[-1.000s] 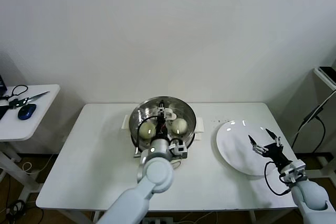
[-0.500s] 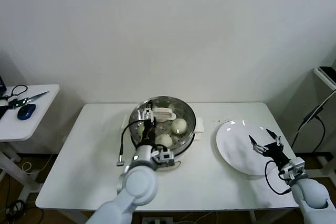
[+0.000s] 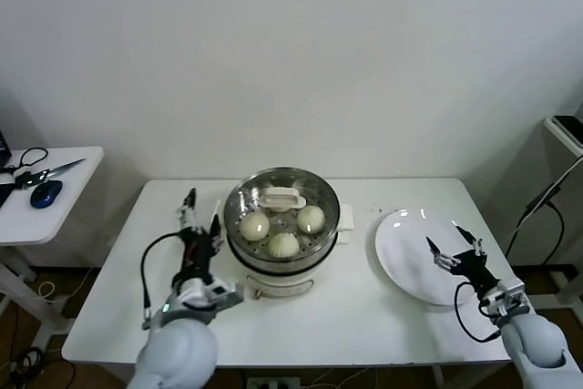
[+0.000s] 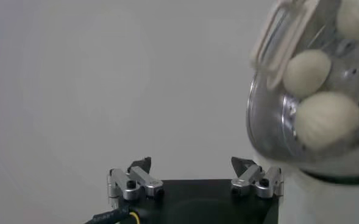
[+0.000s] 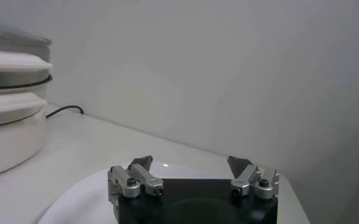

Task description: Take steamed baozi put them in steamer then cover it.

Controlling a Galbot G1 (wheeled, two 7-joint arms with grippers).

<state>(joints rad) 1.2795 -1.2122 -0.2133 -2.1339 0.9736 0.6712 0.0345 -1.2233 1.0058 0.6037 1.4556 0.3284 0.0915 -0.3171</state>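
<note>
Steamer [image 3: 281, 257]: polished steel, white plastic base. Cover [image 3: 282, 211]: clear glass, metal rim, cream plastic handle. Baozi [image 3: 283, 244]: smooth, matt dough. Plate [image 3: 410, 257], table's right edge: glossy white. Table [image 3: 137, 289]: matt white.

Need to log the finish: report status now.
Left hand open, beside steamer, holding nothing. Right hand open over plate, idle. Lid on steamer, three baozi visible inside. Nothing in the way.

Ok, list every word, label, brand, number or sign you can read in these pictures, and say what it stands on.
None: no readable text in any view.
The steamer, its glass cover and the white plate show no print.
The left gripper and right gripper carry no legible marks.
The things on the side table are too small to read.
</note>
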